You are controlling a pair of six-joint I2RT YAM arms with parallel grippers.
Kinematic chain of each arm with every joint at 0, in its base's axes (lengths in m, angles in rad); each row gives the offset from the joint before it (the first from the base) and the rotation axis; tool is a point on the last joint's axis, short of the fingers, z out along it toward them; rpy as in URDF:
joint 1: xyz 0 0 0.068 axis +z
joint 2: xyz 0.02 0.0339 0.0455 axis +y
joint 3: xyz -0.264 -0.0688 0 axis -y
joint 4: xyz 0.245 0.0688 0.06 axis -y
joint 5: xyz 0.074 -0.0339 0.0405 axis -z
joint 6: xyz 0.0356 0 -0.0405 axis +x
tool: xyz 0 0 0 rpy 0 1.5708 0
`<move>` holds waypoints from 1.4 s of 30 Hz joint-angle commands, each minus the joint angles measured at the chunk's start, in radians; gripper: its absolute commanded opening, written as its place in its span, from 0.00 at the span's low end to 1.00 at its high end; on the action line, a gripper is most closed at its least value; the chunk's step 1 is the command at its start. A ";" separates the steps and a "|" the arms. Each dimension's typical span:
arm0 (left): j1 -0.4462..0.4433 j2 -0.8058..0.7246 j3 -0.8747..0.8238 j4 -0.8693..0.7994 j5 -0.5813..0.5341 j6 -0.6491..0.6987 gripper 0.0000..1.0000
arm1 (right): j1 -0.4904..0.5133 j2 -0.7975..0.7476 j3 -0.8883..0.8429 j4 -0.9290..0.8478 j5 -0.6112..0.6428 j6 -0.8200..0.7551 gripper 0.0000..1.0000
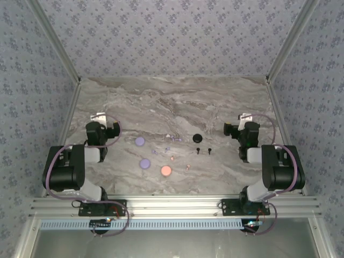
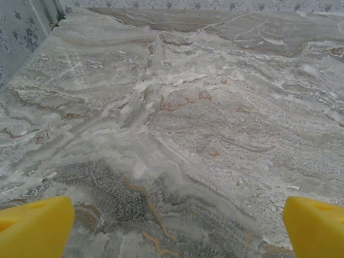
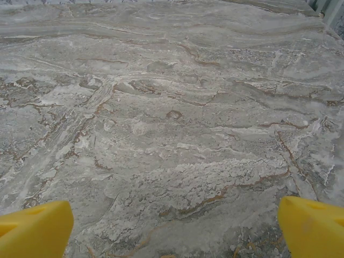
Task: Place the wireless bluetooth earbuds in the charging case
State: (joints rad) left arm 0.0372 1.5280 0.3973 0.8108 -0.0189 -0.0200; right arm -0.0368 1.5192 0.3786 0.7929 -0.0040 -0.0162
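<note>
Several tiny stemmed earbuds lie scattered mid-table: pale lavender ones, pinkish ones and black ones. Around them lie round flat charging cases: two lavender, one pink-orange and one black. My left gripper hovers left of this cluster, open, its yellow fingertips wide apart over bare marble. To the right of the cluster my right gripper is open too, with only marble between its yellow fingertips.
The marble tabletop is boxed in by patterned walls at the back and both sides, with metal posts at the corners. An aluminium rail carrying both arm bases runs along the near edge.
</note>
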 commanded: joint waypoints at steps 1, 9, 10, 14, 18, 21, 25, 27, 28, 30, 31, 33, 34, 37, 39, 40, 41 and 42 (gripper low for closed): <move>-0.008 0.004 0.015 0.001 0.007 -0.010 0.99 | -0.001 0.002 0.015 0.006 0.009 -0.007 1.00; -0.008 0.005 0.014 0.002 0.005 -0.010 0.99 | -0.002 0.002 0.016 0.005 0.007 -0.006 1.00; -0.008 0.005 0.015 0.002 0.005 -0.010 0.99 | -0.002 0.002 0.016 0.005 0.005 -0.006 1.00; -0.008 0.005 0.015 0.003 0.007 -0.012 0.99 | -0.005 0.001 0.016 0.005 0.004 -0.005 1.00; -0.007 0.006 0.015 0.002 0.006 -0.012 0.99 | -0.011 0.001 0.013 0.006 -0.007 -0.001 1.00; -0.009 0.005 0.015 0.002 0.007 -0.012 0.99 | -0.015 0.002 0.014 0.008 -0.015 0.001 1.00; -0.007 0.004 0.013 0.005 0.007 -0.012 0.99 | -0.015 0.002 0.014 0.008 -0.018 0.002 1.00; -0.008 -0.005 0.012 0.003 0.004 -0.014 0.99 | -0.020 0.000 0.012 0.011 -0.026 0.005 1.00; -0.007 -0.027 0.009 -0.004 0.004 -0.014 0.99 | -0.021 -0.008 0.013 0.003 -0.008 0.012 1.00; -0.010 -0.101 0.000 -0.048 -0.004 -0.012 0.99 | -0.029 -0.069 0.037 -0.093 0.030 0.036 1.00; -0.009 -0.151 0.001 -0.088 -0.013 -0.016 0.99 | -0.040 -0.114 0.059 -0.175 0.029 0.050 1.00; -0.012 -0.252 0.013 -0.199 -0.014 -0.030 0.99 | -0.050 -0.195 0.098 -0.314 0.030 0.069 1.00; -0.015 -0.304 0.026 -0.263 -0.011 -0.054 0.99 | -0.051 -0.236 0.123 -0.394 0.027 0.082 1.00; -0.019 -0.413 0.105 -0.499 0.019 -0.183 0.99 | -0.042 -0.335 0.192 -0.602 -0.029 0.125 1.00; -0.022 -0.439 0.182 -0.679 0.024 -0.325 0.99 | -0.020 -0.378 0.237 -0.738 -0.075 0.159 1.00; -0.025 -0.442 0.216 -0.753 0.056 -0.392 0.99 | 0.001 -0.395 0.260 -0.811 -0.094 0.175 1.00; -0.032 -0.442 0.232 -0.787 0.105 -0.434 0.99 | 0.022 -0.402 0.281 -0.869 -0.102 0.185 1.00; -0.047 -0.439 0.244 -0.809 0.153 -0.476 0.99 | 0.046 -0.408 0.303 -0.935 -0.113 0.192 1.00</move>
State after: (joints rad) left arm 0.0116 1.0943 0.5949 0.2481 0.0257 -0.2985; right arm -0.0364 1.1240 0.6357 0.1646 -0.0509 0.1112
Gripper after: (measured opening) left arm 0.993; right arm 0.999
